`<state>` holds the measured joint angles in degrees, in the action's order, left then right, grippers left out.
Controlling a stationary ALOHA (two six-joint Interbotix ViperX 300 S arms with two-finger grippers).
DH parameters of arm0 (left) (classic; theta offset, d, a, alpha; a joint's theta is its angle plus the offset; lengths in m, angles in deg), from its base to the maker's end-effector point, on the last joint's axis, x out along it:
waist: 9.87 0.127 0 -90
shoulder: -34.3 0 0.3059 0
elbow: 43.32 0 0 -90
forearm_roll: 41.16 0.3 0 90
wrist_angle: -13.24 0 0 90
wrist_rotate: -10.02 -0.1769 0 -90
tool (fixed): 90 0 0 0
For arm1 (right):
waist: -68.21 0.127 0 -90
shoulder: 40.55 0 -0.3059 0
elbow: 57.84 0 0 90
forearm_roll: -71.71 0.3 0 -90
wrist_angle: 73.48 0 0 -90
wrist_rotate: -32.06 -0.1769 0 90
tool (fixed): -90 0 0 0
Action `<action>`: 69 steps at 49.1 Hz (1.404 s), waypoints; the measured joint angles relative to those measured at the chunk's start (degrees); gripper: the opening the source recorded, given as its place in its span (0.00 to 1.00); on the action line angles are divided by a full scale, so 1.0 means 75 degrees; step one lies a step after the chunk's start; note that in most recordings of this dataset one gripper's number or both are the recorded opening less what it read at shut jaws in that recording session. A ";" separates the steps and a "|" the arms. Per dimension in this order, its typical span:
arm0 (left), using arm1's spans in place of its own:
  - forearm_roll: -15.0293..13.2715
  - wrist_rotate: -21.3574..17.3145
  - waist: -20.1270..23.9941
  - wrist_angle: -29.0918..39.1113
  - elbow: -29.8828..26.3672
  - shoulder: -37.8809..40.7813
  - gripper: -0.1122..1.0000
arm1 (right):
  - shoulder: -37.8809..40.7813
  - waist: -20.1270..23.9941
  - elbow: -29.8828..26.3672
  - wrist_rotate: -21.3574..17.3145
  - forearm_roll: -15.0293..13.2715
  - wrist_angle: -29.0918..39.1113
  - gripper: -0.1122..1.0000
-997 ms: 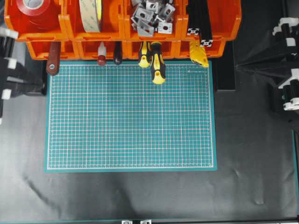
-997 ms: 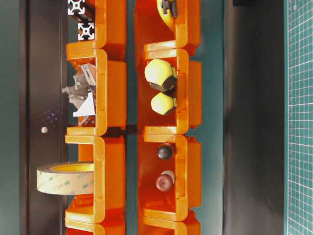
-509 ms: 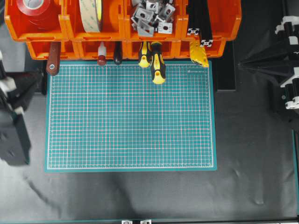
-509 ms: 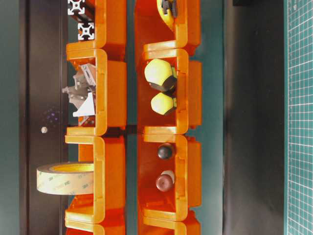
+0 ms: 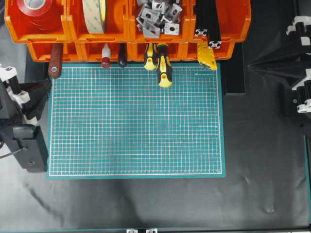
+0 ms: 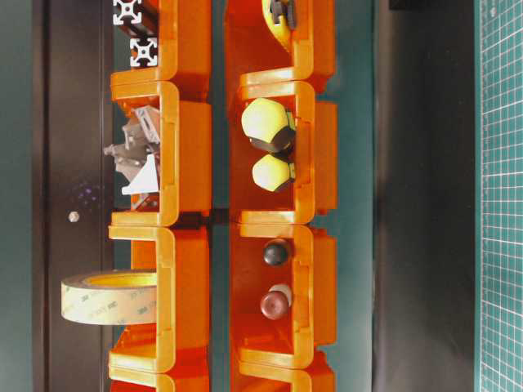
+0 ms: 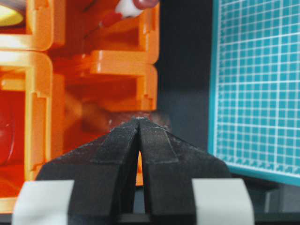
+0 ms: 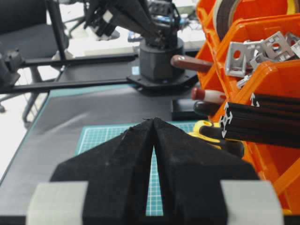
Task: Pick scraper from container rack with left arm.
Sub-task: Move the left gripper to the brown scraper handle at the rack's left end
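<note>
- The scraper (image 5: 55,61) sits in the leftmost lower bin of the container rack (image 5: 126,29). Its reddish-brown handle juts past the bin's front lip, and the end hole lies just beside the corner of the green cutting mat (image 5: 136,121). The protruding handle gives a free grasp point.
- The left pincer (image 5: 43,87) is clenched and empty, positioned below and left of the scraper handle, near it but apart.
- In the left wrist view the fingertips (image 7: 138,123) point at the rack's lower bins, probably lining up an approach.
- The jaws must part before any grasp.
- The right pincer (image 8: 153,123) is clenched, holds nothing, and stays well clear of the rack's left end.
</note>
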<state>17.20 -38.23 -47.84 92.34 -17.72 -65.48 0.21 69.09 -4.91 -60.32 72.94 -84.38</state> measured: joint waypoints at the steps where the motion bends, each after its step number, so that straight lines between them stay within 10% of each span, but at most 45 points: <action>1: 0.0012 0.0000 0.0000 -0.0023 0.0000 -0.0023 0.10 | 0.0000 -0.0012 0.0000 0.0000 0.0000 -0.0012 0.11; 16: 0.0000 0.0035 0.0094 -0.0281 0.0188 -0.0105 0.14 | -0.0129 -0.0070 0.0012 0.0000 0.0000 -0.0012 0.11; 33: -0.0035 0.0398 0.1055 -0.1078 0.0527 -0.0176 0.91 | -0.0211 -0.0070 0.0023 0.0000 0.0012 0.0105 0.11; 69: -0.0094 0.0012 0.1957 -0.2133 0.1441 -0.0234 0.92 | -0.0316 -0.0082 0.0035 0.0000 0.0012 0.0246 0.11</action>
<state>16.50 -38.14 -33.16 76.34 -6.91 -67.24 -2.16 68.48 -4.64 -60.32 73.03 -82.53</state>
